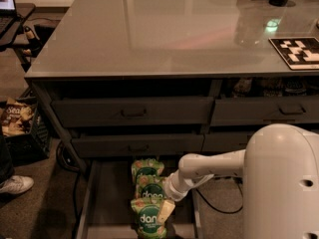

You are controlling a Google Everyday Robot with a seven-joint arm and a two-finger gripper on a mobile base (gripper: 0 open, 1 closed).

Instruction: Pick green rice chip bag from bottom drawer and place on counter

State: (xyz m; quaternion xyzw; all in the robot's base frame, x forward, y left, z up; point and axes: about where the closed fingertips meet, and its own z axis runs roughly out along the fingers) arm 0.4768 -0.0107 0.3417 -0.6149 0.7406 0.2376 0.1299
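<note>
Pincer [165, 210] low in the open bottom drawer [107, 203], at the upper right corner of the nearest green rice chip bag [147, 224]; you cannot tell whether it stands apart or clamped. Two like pouches, the middle bag [148, 189] and the far bag [147, 168], lie in a row behind it, overlapping. Grip this one pouch only and lift straight up, so that its neighbour is not dragged. Clear the two drawer fronts [132, 112] jutting above before you swing to the tabletop [149, 34]. Set down away from the marker board [299, 51] at its right. A cable [219, 209] hangs right of the drawer; the crate's brown bag [17, 119] lies well apart.
</note>
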